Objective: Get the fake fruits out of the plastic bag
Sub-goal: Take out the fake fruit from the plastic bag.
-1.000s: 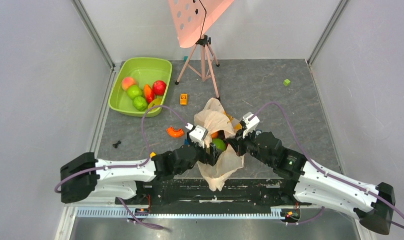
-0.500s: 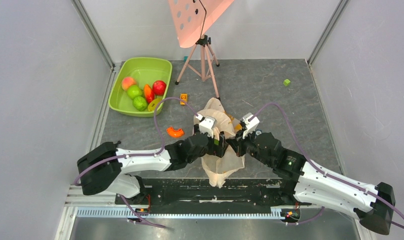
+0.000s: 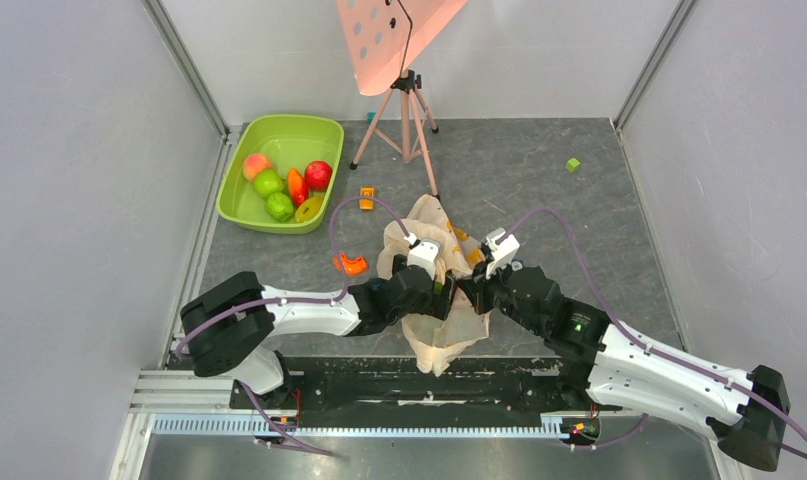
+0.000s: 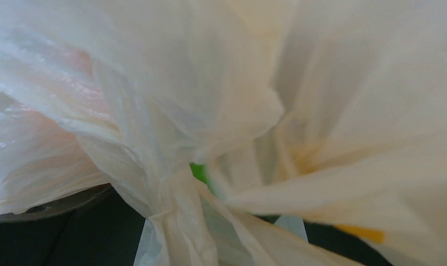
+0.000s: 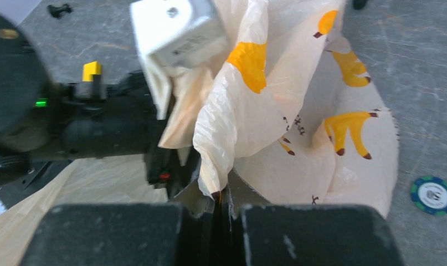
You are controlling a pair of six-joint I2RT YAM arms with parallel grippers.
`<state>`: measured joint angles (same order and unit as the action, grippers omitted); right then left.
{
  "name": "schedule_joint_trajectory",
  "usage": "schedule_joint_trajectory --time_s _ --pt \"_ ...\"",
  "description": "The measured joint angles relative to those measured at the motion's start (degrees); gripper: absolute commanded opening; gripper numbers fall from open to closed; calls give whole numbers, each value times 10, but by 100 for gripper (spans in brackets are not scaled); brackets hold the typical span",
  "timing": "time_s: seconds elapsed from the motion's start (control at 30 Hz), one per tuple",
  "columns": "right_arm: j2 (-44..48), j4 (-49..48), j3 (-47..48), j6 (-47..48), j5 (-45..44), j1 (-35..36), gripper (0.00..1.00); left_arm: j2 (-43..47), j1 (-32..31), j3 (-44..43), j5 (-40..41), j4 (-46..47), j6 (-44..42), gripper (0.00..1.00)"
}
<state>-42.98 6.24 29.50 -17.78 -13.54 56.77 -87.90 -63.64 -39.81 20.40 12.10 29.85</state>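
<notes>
The plastic bag (image 3: pixel 444 335) lies crumpled at the near centre of the table (image 3: pixel 559 230), between both grippers. The right gripper (image 5: pixel 221 202) pinches a fold of the bag between pressed-together jaws. The left gripper (image 3: pixel 439 288) is buried in film, its jaws wide open. Fake fruits (image 3: pixel 269 183) rest in the green tub (image 3: pixel 294 135), far left.

Bright, even light; the plastic bag (image 4: pixel 232 100) looks blurred, washed-out in the left wrist view; crisp from overhead.
</notes>
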Motion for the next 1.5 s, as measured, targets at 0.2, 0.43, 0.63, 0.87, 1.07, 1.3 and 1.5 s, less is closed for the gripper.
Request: schedule_joint_trajectory --time_s 0.2,0.43,0.63,0.87,1.07,1.3,1.5 --pt "4 -4 -1 -2 18 4 0 -26 2 -1 0 -1 14 87" --pt "16 -7 -3 -2 19 4 0 -22 2 -1 0 -1 18 75" --pt "19 -12 -7 -2 17 4 0 45 2 -1 -7 -16 13 74" --pt "26 -13 -9 -3 -6 4 0 152 2 -1 -80 -49 -1 75" --pt "31 -15 -9 -7 -29 4 0 246 2 3 -154 -97 -15 75" --pt "30 -15 -9 -7 -38 4 1 366 2 0 -216 -220 -19 75" --pt "28 -19 -11 -7 -44 4 1 460 2 -59 -221 -331 -30 76"
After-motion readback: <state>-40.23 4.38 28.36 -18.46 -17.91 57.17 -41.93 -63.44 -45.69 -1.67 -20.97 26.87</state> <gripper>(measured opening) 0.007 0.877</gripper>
